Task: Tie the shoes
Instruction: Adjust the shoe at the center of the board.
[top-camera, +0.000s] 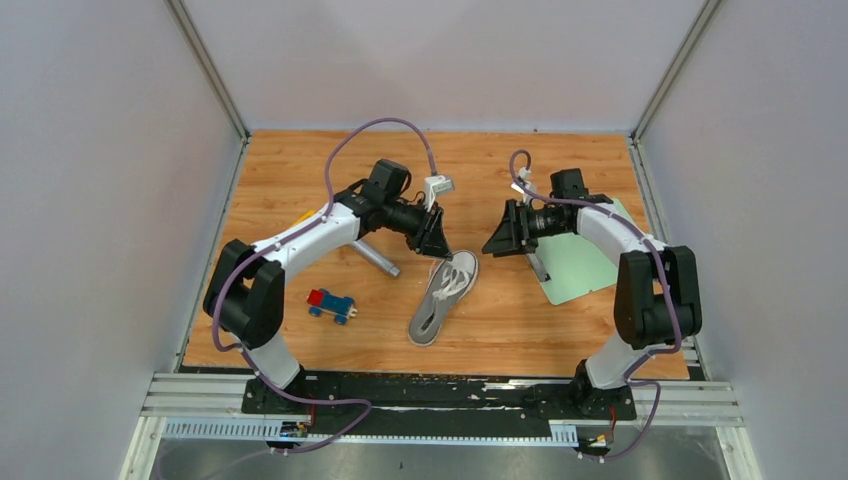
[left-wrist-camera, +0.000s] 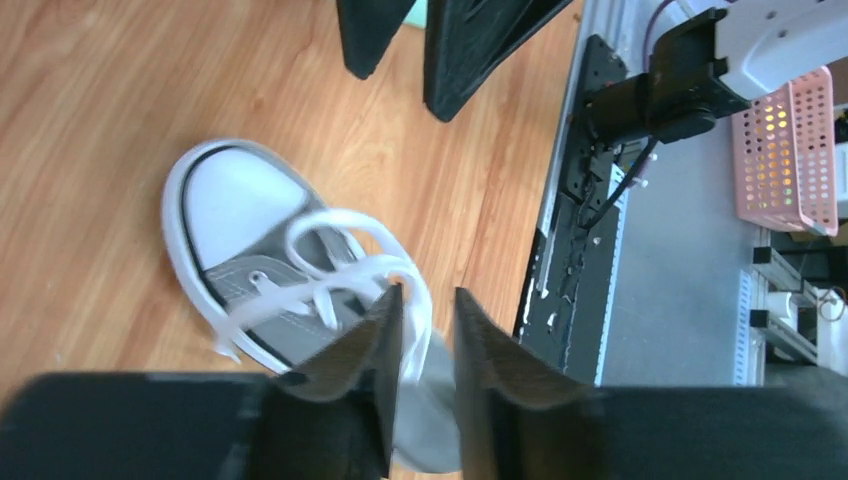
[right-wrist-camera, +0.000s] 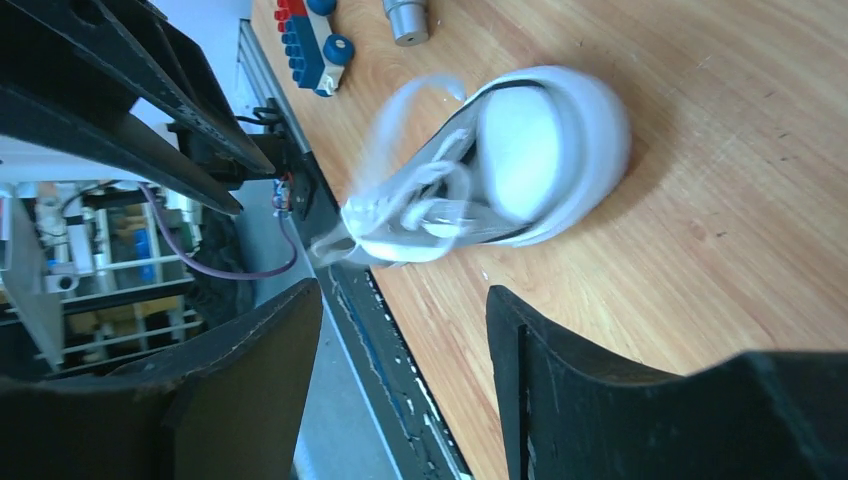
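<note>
The shoe (top-camera: 443, 296), a small grey sneaker with a white toe cap, lies mid-table with its toe toward the back. Its white laces (left-wrist-camera: 345, 262) sit in loose loops over the tongue. My left gripper (top-camera: 436, 243) hovers just over the toe end. In the left wrist view the left gripper (left-wrist-camera: 428, 300) has its jaws a narrow gap apart, and a lace loop runs in that gap against one finger, unpinched. My right gripper (top-camera: 498, 238) hangs to the right of the toe. Seen from its own wrist, the right gripper (right-wrist-camera: 400, 295) is partly open and empty; the shoe (right-wrist-camera: 540, 150) looks blurred.
A red and blue toy car (top-camera: 330, 304) and a metal cylinder (top-camera: 378, 258) lie left of the shoe. A green mat (top-camera: 582, 265) lies under the right arm. Grey walls close in the wooden table (top-camera: 300, 170) on three sides.
</note>
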